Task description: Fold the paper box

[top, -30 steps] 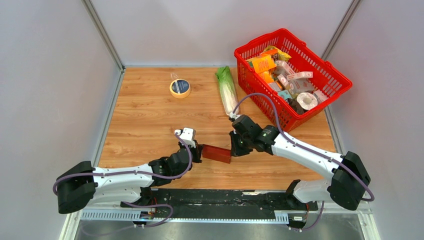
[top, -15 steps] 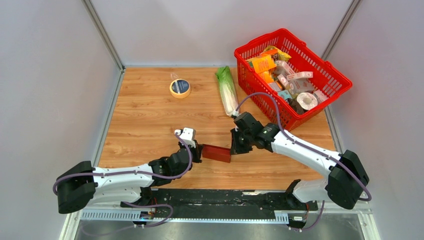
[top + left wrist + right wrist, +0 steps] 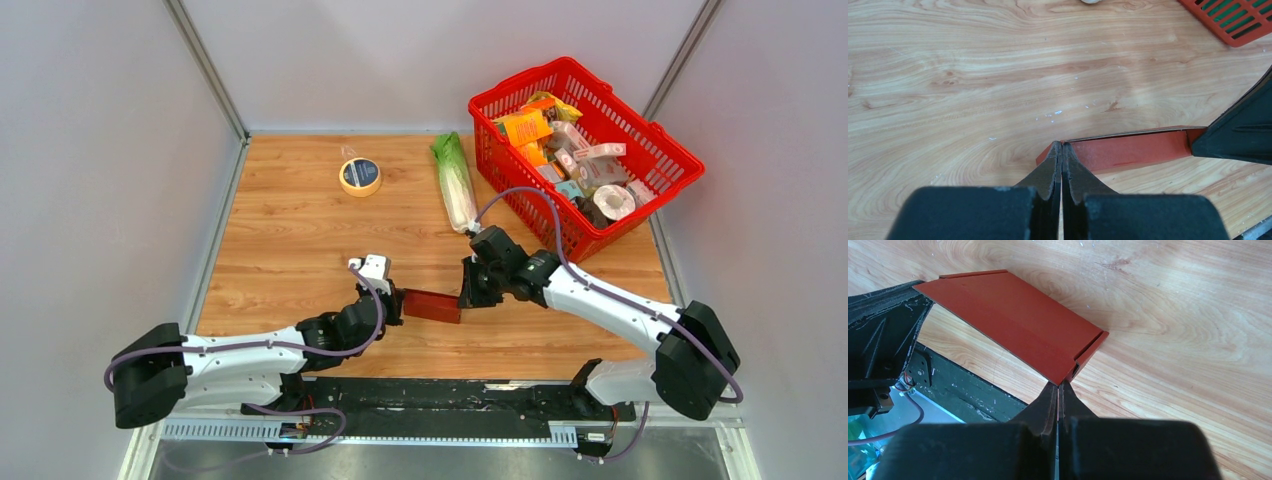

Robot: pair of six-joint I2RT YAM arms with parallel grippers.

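We are working on the paper box, a shallow dark-red block held up above the table close to the middle of its near edge. Our left gripper is holding its fingers pressed together with the tips touching the box's left end, and our right gripper is doing likewise at the right end, by a small side flap; whether either is nipping cardboard we cannot tell. We are judging this a flap-tucking step, and the next move is calling for a gentle, steady inward push without crushing the thin walls.
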